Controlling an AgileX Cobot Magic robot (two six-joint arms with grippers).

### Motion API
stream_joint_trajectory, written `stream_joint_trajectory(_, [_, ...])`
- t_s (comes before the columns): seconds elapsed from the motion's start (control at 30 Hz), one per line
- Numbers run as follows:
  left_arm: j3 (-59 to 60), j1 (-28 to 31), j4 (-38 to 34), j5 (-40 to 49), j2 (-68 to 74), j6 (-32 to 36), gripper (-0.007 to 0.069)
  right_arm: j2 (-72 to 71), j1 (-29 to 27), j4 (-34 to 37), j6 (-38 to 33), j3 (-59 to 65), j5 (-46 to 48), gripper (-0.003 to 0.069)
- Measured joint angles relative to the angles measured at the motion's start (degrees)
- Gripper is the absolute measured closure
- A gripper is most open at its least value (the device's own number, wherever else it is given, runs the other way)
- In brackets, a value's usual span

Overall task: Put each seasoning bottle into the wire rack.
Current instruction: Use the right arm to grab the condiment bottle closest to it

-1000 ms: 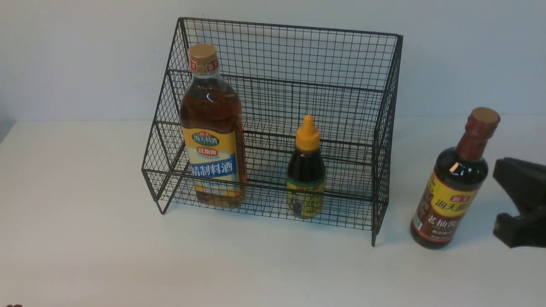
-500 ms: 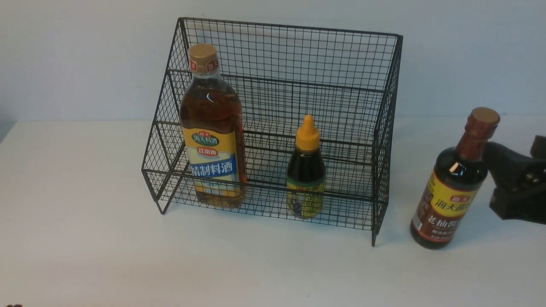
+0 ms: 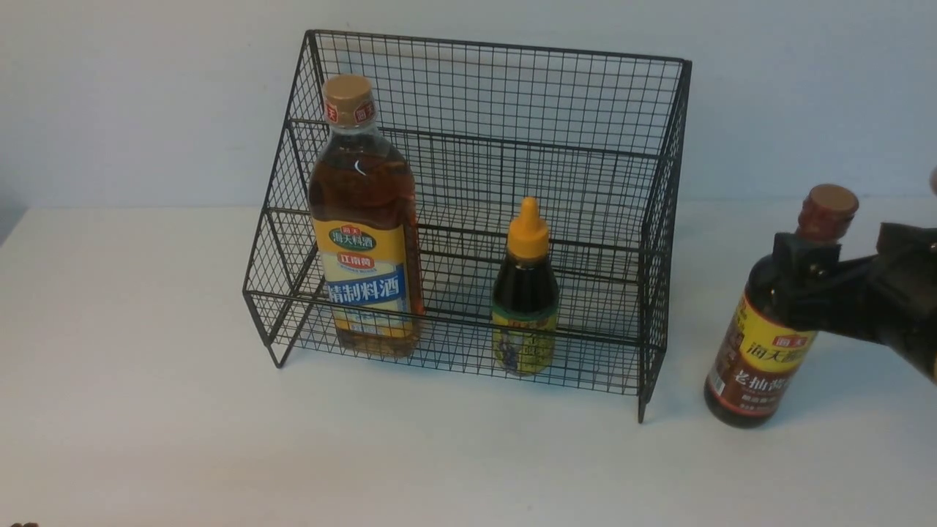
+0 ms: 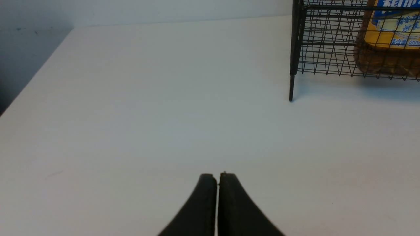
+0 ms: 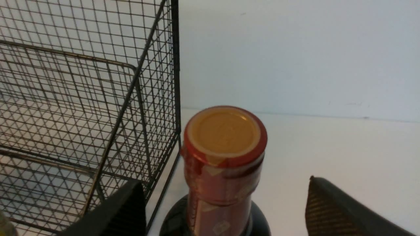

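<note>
The right claw (image 3: 799, 282) has swung in and spread wide astride the shoulder of the brown-capped soy sauce bottle (image 3: 767, 353), the last one outside the wire rack (image 3: 498, 50), upright on the table (image 3: 146, 410) at the rack's 3 o'clock, so a grasp looks next; the left claw (image 4: 217, 183) is clenched, empty.

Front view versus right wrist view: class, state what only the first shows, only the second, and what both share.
Only the front view: the large clear amber bottle with tan cap and the orange nozzle of the small dark squeeze bottle, both bottles standing in the lowest tier of the black wire-grid rack. Only the right wrist view: the clear gaps on both sides of the tall dark brown-capped bottle's neck, between the fingers of the open right gripper. Both: that bottle standing on the white table beside the rack.
</note>
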Motion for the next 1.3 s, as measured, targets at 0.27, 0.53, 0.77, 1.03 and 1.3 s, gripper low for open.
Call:
stream_joint_trajectory(0.27, [0.0,0.0,0.0,0.0,0.0,0.0,0.0629,3.05,0.0,0.05,0.38,-0.31,1.72,0.0061])
stream_joint_trajectory(0.53, [0.0,0.0,0.0,0.0,0.0,0.0,0.0629,5.39,0.0,-0.01,0.62,-3.05,2.54,0.0067])
stream_joint_trajectory(0.77, [0.0,0.0,0.0,0.0,0.0,0.0,0.0629,7.83,-0.16,-0.01,1.61,-4.43,2.72,0.0069])
stream_joint_trajectory(1.03, [0.0,0.0,0.0,0.0,0.0,0.0,0.0629,8.72,-4.02,-0.01,3.33,-4.82,1.01,0.0069])
stream_joint_trajectory(1.3, [0.0,0.0,0.0,0.0,0.0,0.0,0.0629,8.72,-5.66,-0.01,4.63,-5.19,-4.85,0.0135])
